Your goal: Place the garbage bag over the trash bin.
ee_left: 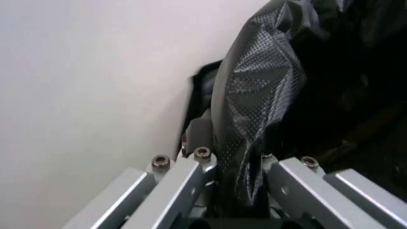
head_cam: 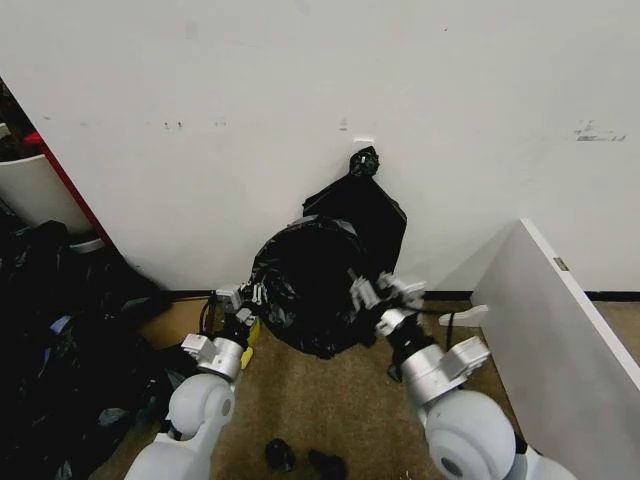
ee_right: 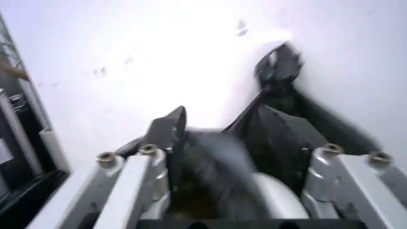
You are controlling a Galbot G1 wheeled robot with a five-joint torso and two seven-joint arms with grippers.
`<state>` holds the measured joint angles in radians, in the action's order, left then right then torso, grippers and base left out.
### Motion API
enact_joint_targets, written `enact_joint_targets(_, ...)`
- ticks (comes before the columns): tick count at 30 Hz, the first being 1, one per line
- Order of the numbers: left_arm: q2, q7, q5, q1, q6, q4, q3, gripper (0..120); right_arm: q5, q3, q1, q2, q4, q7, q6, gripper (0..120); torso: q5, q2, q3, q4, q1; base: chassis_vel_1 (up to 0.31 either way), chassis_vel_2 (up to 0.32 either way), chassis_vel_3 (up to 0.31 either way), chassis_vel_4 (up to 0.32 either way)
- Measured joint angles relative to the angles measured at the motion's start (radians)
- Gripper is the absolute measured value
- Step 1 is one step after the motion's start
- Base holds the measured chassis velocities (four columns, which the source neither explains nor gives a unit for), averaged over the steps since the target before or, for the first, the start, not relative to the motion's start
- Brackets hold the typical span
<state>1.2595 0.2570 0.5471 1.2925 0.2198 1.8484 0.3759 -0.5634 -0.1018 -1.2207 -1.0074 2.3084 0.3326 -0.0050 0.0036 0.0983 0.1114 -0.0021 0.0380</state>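
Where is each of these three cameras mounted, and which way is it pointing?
Head view: on the robot's head, looking down at the garbage bag by the white wall; both arms show, the left claw and right claw at the bag's sides.
Left wrist view: on the left arm, facing the wall; its claw pinches bag plastic.
Right wrist view: on the right arm, facing the wall; its claw spans the bag and the trash bin rim.
Shared: all show the bag and wall.
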Motion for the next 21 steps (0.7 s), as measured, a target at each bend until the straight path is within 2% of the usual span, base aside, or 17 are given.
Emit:
enact_joint_targets(3,-0.025,0.129,-0.004,0.004,0.065,-0.040,0.001,1,-0.019,-0.031,0.016,0.044,-0.022,-0.078,0.031,60,-0.0002,0.000,0.000,-0.0002,0.000,0.000,0.000,0.000,0.000)
enact_joint_targets(5,-0.038,0.177,-0.017,0.003,0.108,-0.064,0.004,1,-0.046,-0.049,0.029,0.088,-0.047,-0.152,0.042,69,0.0000,0.000,0.000,-0.0002,0.000,0.000,0.000,0.000,0.000)
enact_joint_targets(7,-0.042,0.193,-0.022,0.003,0.122,-0.071,0.005,1,-0.059,-0.058,0.037,0.113,-0.069,-0.198,0.052,73,-0.0001,0.000,0.000,-0.0001,0.000,0.000,0.000,0.000,0.000)
enact_joint_targets(10,-0.049,0.213,-0.043,0.000,0.146,-0.079,0.007,1,-0.093,-0.090,0.064,0.177,-0.155,-0.354,0.096,86,-0.0001,0.000,0.000,0.0000,0.000,0.000,0.000,0.000,0.000)
enact_joint_targets(11,-0.050,0.215,-0.047,0.000,0.151,-0.080,0.009,1,-0.118,-0.111,0.074,0.203,-0.196,-0.451,0.113,88,0.0000,0.000,0.000,0.0000,0.000,0.000,0.000,0.000,0.000)
enact_joint_targets(13,-0.051,0.216,-0.049,0.000,0.154,-0.079,0.009,1,-0.132,-0.120,0.077,0.213,-0.214,-0.496,0.120,92,0.0001,0.000,0.000,0.0000,0.000,0.000,0.000,0.000,0.000)
enact_joint_targets(14,-0.052,0.218,-0.050,0.001,0.158,-0.079,0.010,1,-0.162,-0.140,0.082,0.232,-0.248,-0.587,0.135,97,0.0001,0.000,0.000,-0.0002,0.000,0.000,0.000,0.000,0.000)
enact_joint_targets(17,-0.054,0.222,-0.048,0.007,0.163,-0.074,0.013,1,-0.170,-0.163,0.086,0.246,-0.297,-0.690,0.157,100,0.0000,0.000,0.000,-0.0002,0.000,0.000,0.000,0.000,0.000)
enact_joint_targets(21,-0.054,0.232,-0.043,0.013,0.167,-0.068,0.017,1,-0.151,-0.166,0.090,0.242,-0.321,-0.708,0.162,100,0.0000,0.000,0.000,-0.0001,0.000,0.000,0.000,0.000,0.000)
